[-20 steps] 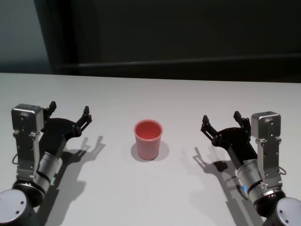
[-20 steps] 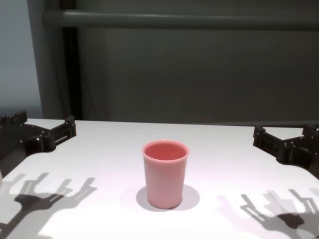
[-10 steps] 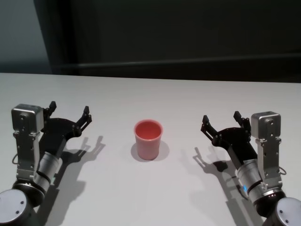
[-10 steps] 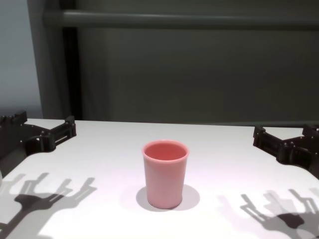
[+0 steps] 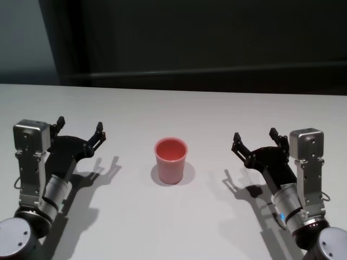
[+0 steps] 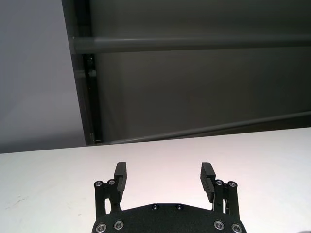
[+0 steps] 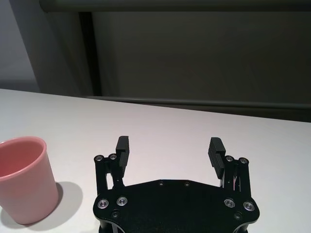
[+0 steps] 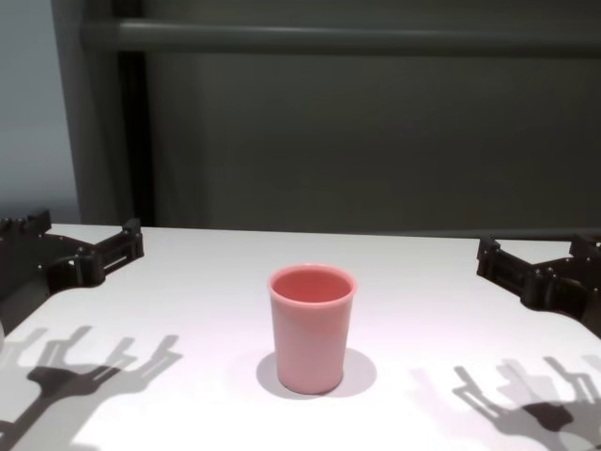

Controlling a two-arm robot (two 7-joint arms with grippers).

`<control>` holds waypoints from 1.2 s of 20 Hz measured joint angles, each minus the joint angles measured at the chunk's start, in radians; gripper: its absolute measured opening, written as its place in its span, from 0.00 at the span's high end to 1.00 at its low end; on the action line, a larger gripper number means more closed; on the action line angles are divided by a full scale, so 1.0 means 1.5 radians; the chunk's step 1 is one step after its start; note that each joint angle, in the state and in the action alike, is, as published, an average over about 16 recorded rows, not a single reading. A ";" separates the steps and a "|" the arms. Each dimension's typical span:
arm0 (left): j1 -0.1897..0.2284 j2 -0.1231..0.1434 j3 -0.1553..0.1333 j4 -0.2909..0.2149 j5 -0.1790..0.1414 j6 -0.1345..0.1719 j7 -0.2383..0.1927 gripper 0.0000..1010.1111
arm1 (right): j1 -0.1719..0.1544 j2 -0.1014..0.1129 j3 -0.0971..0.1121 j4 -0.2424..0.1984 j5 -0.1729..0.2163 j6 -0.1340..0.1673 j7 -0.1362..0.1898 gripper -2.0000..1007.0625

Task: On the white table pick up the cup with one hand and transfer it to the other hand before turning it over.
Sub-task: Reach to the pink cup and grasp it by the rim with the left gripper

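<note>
Two grippers, left point(image 5: 79, 131) and right point(image 5: 255, 140), hover with jaws apart, each empty. Between them the cup point(image 5: 171, 160) stands upright mid-table point(image 5: 217, 114), mouth up, well apart from both; neither looks clearly nearer.

nothing has changed: cup point(image 5: 171, 160) and both hands sit exactly where they were.

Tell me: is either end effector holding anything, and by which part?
Nothing is held. The left end effector and right end effector are open, flanking the upright cup on the white table.
</note>
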 joint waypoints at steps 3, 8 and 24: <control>0.000 0.000 0.000 0.000 0.000 0.000 0.000 0.01 | 0.000 0.000 0.000 0.000 0.000 0.000 0.000 0.00; 0.000 0.000 0.000 0.000 0.000 0.000 0.000 0.01 | 0.000 0.000 0.000 0.000 0.000 0.000 0.000 0.00; 0.000 0.005 -0.003 -0.002 0.011 0.002 -0.014 0.01 | 0.000 0.000 0.000 0.000 0.000 0.000 0.000 0.00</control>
